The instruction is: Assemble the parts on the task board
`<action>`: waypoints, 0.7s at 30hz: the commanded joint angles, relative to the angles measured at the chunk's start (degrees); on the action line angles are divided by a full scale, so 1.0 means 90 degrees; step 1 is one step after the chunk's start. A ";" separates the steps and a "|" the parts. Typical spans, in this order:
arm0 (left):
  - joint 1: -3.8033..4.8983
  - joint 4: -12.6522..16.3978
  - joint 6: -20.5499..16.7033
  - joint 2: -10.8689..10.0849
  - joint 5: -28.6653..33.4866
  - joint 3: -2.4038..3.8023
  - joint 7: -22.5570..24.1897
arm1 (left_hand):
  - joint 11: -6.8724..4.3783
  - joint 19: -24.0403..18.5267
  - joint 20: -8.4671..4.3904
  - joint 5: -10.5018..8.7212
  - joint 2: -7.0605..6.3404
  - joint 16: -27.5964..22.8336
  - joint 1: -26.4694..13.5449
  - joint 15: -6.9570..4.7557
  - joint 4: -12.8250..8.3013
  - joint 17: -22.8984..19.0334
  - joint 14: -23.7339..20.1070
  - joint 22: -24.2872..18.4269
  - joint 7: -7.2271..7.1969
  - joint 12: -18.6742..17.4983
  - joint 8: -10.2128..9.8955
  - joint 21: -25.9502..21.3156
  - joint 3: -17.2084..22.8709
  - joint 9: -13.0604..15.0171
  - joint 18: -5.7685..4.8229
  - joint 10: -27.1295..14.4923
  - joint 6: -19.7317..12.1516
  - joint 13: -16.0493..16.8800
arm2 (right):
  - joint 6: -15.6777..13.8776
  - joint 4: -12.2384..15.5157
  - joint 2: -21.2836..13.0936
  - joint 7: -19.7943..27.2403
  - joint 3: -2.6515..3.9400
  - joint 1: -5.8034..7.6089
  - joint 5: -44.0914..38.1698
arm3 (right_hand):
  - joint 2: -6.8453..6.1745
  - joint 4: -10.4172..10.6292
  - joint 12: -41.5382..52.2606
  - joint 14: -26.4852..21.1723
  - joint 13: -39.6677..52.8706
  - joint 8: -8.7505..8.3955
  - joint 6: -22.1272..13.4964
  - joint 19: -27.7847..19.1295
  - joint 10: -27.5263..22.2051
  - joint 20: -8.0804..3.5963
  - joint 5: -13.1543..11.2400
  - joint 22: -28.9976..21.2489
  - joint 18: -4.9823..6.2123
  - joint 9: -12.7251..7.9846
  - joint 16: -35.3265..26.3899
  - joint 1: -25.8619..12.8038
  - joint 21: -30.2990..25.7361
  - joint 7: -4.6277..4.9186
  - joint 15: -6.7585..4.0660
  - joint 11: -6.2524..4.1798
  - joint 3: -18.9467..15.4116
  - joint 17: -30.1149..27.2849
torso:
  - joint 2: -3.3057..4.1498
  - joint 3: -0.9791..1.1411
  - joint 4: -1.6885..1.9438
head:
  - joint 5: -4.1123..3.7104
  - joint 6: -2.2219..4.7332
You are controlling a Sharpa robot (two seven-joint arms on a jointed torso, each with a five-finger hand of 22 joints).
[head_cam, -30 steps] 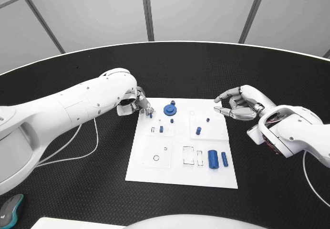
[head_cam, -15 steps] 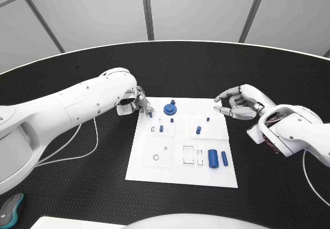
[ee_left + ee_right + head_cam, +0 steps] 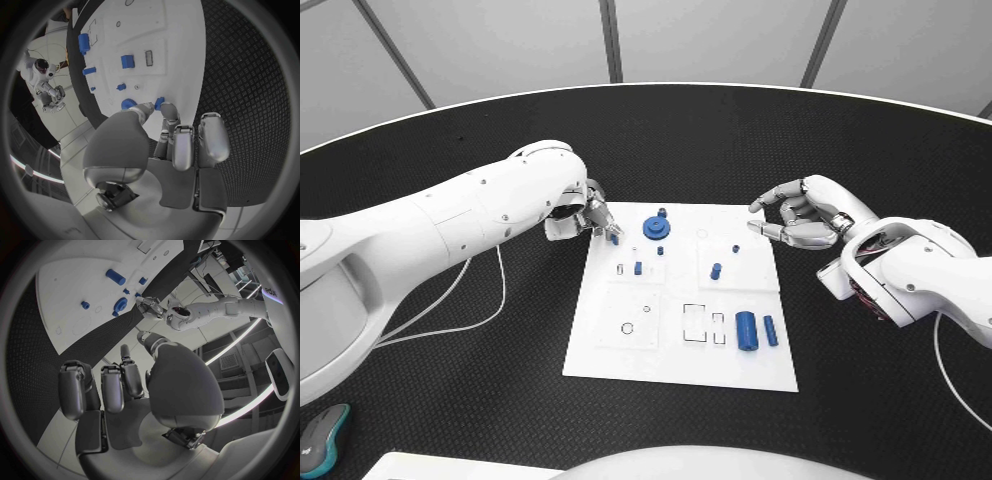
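At the far left corner of the white task board (image 3: 682, 295), the left hand (image 3: 581, 215) pinches a small blue part (image 3: 613, 238) between thumb and fingertip. Beside the board's far right edge, the right hand (image 3: 798, 220) hovers with fingers curled, grasping nothing. Some lettering appears on the robot's white body.

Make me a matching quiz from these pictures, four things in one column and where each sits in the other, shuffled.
Things:
1. left robot hand
2. right robot hand
3. round blue part
4. two long blue parts

Places:
A. lying side by side on the task board, near end
B. beside the board's far right corner, holding nothing
C. on the board, far end
D. at the board's far left corner, pinching a small blue part

Pairs: 1-D, 2-B, 3-C, 4-A
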 commanded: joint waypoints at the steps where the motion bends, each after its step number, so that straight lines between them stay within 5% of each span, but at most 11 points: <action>1: 0.0000 0.0006 -0.0031 -0.0008 0.0002 0.0000 0.0010 | 0.0016 0.0013 0.0007 0.0437 0.0070 0.0026 0.0353 -0.0018 -0.0204 0.1434 0.0585 0.0010 -0.0065 -0.0021 0.0004 0.0022 0.0445 0.0063 -0.0013 0.0005 -0.0025 -0.0027 | 0.0000 0.0000 0.0001 0.0001 0.0000 0.0000 0.0000 | -0.0007 0.0035 0.0012 0.0493 0.0497 0.0022 -0.0028 0.0334 0.0028 -0.0043 0.0026 0.1130 0.0096 0.0010 -0.0022 0.0042 -0.0028 -0.0005 -0.0054 0.0001 -0.0001 0.0994 | -0.0003 -0.0001 0.0003 | 0.0001 -0.0009; 7: 0.0000 0.0041 -0.0052 -0.0043 0.0157 -0.0001 0.0028 | 0.0066 0.0006 0.0059 0.0438 0.0132 0.0024 0.0433 0.0029 -0.0594 0.1432 0.0585 0.0018 0.0006 -0.0077 0.0107 0.0024 0.1192 0.0235 -0.0010 0.0027 -0.0102 -0.0111 | -0.0004 -0.0007 0.0005 0.0004 0.0000 0.0000 0.0000 | -0.0006 0.0036 0.0015 0.0494 0.0499 0.0026 -0.0024 0.0334 0.0031 -0.0044 0.0028 0.1129 0.0096 0.0012 -0.0021 0.0043 -0.0029 -0.0006 -0.0054 0.0000 0.0000 0.0997 | -0.0007 0.0001 0.0000 | 0.0000 -0.0020; 21: 0.0003 0.0611 -0.0330 -0.0474 0.0998 0.0000 -0.0009 | 0.0063 0.0002 0.0063 0.0396 0.0073 0.0026 0.0236 0.0032 -0.0810 0.1435 0.0586 0.0021 -0.0005 0.0043 0.0249 0.0024 0.1490 0.0393 -0.0007 0.0129 -0.0084 -0.0007 | -0.0016 -0.0050 0.0018 0.0014 0.0000 0.0000 0.0000 | -0.0007 0.0038 0.0015 0.0494 0.0498 0.0028 -0.0023 0.0331 0.0031 -0.0044 0.0027 0.1124 0.0098 0.0012 -0.0021 0.0041 -0.0036 -0.0006 -0.0055 0.0000 -0.0001 0.0998 | -0.0056 -0.0001 0.0018 | 0.0045 -0.0020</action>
